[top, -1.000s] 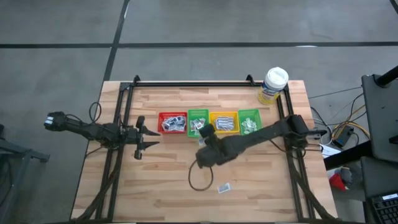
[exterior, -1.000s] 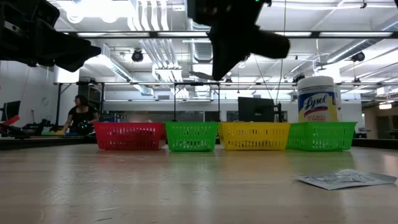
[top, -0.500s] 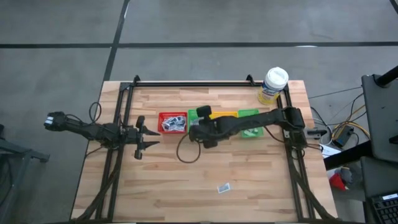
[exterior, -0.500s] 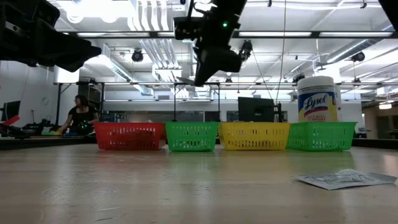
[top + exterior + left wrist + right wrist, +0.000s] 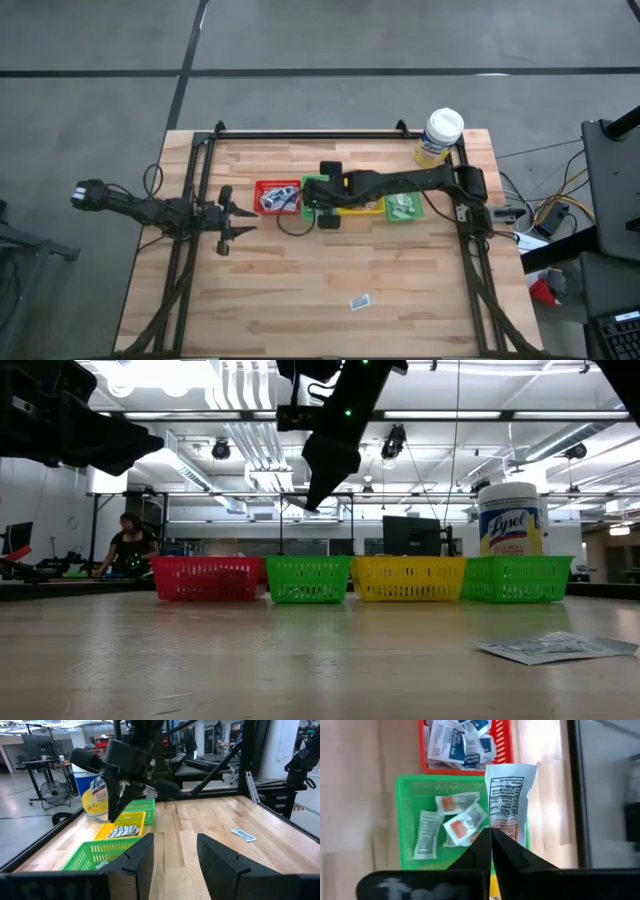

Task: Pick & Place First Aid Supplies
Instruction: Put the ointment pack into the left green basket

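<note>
Above the green bin (image 5: 410, 785) next to the red bin (image 5: 505, 750), your R gripper (image 5: 491, 840) hangs clamped on a packet (image 5: 507, 795): placing step, so lower & release; L gripper (image 5: 175, 855) waits, fingers apart.

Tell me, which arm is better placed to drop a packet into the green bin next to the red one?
The right. Its gripper holds a packet directly above that green bin, while the left gripper waits empty beside the red bin.
</note>
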`<state>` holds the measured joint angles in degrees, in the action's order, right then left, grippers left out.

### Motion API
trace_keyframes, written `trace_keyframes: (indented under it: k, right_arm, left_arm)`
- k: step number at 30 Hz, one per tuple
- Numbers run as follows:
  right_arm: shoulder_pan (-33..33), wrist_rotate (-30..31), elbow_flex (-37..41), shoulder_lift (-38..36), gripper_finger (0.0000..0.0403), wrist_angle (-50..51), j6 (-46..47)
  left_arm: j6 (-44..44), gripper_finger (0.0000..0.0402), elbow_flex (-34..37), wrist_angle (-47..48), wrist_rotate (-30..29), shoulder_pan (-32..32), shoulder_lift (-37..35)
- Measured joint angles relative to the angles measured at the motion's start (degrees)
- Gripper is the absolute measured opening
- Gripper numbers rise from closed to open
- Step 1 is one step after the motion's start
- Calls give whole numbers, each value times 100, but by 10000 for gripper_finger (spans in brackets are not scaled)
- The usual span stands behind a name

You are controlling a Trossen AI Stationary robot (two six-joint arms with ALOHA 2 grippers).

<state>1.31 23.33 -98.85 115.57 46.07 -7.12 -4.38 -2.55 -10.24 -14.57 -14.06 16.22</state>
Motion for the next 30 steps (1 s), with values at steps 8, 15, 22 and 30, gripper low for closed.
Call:
trace_keyframes:
  k: [8, 15, 22, 30]
  right_arm:
    - [147, -510, 0, 0, 8, 28, 176]
    - [312, -975, 0, 0, 8, 42, 271]
    - [402, -1349, 2, 0, 8, 46, 275]
    - [431, -1443, -27, 62, 8, 200, 269]
  left_arm:
    - [2, 151, 0, 2, -6, 0, -1]
    - [4, 151, 0, 2, -8, 0, 1]
    - [7, 151, 0, 2, -10, 0, -1]
    - [9, 151, 0, 2, -27, 0, 1]
